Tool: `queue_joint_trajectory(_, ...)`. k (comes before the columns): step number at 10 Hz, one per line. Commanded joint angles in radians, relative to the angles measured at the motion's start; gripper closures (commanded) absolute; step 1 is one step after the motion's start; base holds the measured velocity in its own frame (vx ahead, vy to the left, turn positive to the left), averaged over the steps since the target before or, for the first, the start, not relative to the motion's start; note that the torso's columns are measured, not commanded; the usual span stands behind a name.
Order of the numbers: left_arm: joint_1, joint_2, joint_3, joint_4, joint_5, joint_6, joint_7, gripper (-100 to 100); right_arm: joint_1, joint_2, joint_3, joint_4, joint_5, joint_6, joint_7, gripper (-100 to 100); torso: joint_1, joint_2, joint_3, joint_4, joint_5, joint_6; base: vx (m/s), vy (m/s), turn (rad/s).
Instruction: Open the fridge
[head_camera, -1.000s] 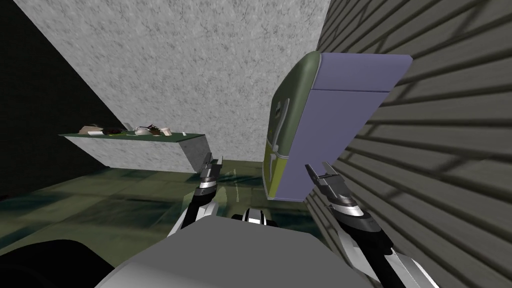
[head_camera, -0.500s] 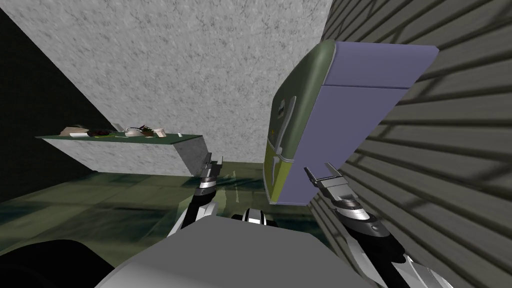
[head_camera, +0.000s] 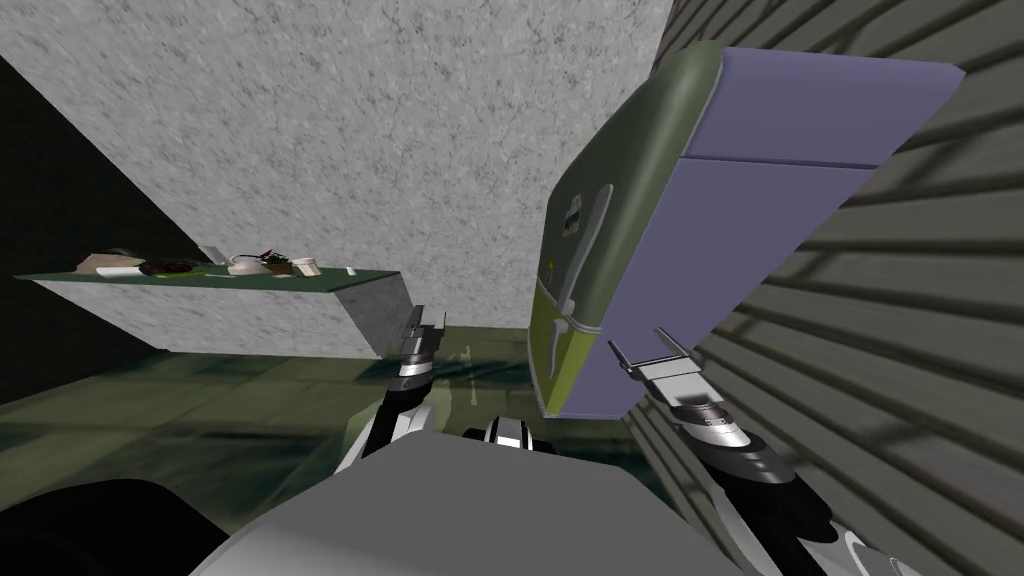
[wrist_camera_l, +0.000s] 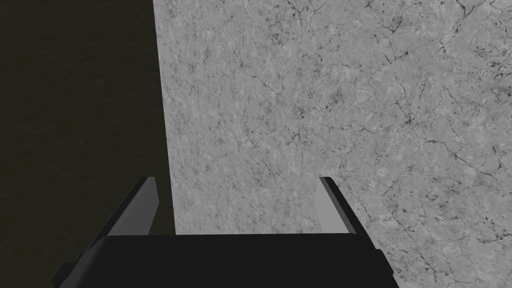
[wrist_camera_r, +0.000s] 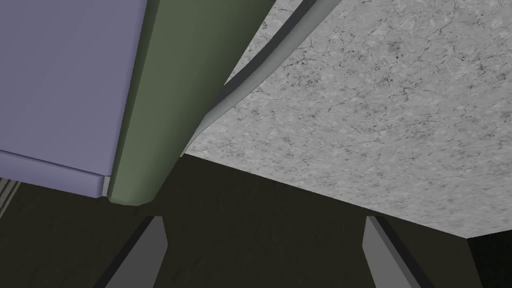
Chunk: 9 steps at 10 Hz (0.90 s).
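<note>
No words, numbers or brand marks can be read anywhere. On the fridge (head_camera: 690, 260), up ahead of the right hand (head_camera: 636, 340), a small pale patch (head_camera: 573, 216) sits on the green door just beside the long handle (head_camera: 588, 240). It looks like a sticker or label, but it is too small to tell whether it bears any lettering or a sign.

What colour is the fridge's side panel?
The fridge's side panel is plain lavender-purple, clearest in the head view.

Fridge handle (wrist_camera_r: 270, 55) partly out of frame
</note>
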Motion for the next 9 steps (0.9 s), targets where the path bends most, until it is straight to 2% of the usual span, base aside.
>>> queue_joint_trajectory(1,0.000,0.000,0.000,0.000,0.000,0.000,0.000,0,0.008,0.002,-0.025,0.003,0.043,-0.021,0.058,-100,-0.001,-0.001,-0.001,0.000,0.000,0.000,0.105,0.049,-0.016)
queue_joint_trajectory(2,0.000,0.000,0.000,0.000,0.000,0.000,0.000,0,0.012,0.003,-0.047,0.007,0.078,-0.038,0.097,-100,0.000,0.000,0.000,0.000,0.000,0.000,0.126,0.065,-0.034)
queue_joint_trajectory(3,0.000,0.000,0.000,0.000,0.000,0.000,0.000,0,0.012,0.003,-0.047,0.007,0.078,-0.038,0.103,-100,0.002,-0.001,0.000,0.000,0.000,0.000,0.110,0.067,-0.016)
queue_joint_trajectory(4,0.000,0.000,0.000,0.000,0.000,0.000,0.000,0,0.017,0.005,-0.067,0.011,0.111,-0.055,0.143,-100,0.002,0.000,0.000,0.000,0.000,0.000,0.114,0.065,-0.026)
queue_joint_trajectory(5,0.000,0.000,0.000,0.000,0.000,0.000,0.000,0,0.017,0.005,-0.067,0.011,0.111,-0.055,0.146,-100,0.001,0.000,0.000,0.000,0.000,0.000,0.092,0.058,-0.013)
queue_joint_trajectory(7,0.000,0.000,0.000,0.000,0.000,0.000,0.000,0,0.025,0.009,-0.105,0.018,0.173,-0.089,0.213,-100,0.002,-0.001,0.000,0.000,0.000,0.000,0.149,0.080,-0.028)
queue_joint_trajectory(8,0.000,0.000,0.000,0.000,0.000,0.000,0.000,0,0.025,0.009,-0.105,0.018,0.173,-0.089,0.229,-100,0.002,-0.003,-0.002,-0.001,0.000,0.000,0.124,0.058,-0.012)
queue_joint_trajectory(9,0.000,0.000,0.000,0.000,0.000,0.000,0.000,0,0.028,0.012,-0.122,0.021,0.200,-0.105,0.267,-100,0.000,0.000,0.000,0.000,0.000,0.000,0.121,0.053,-0.014)
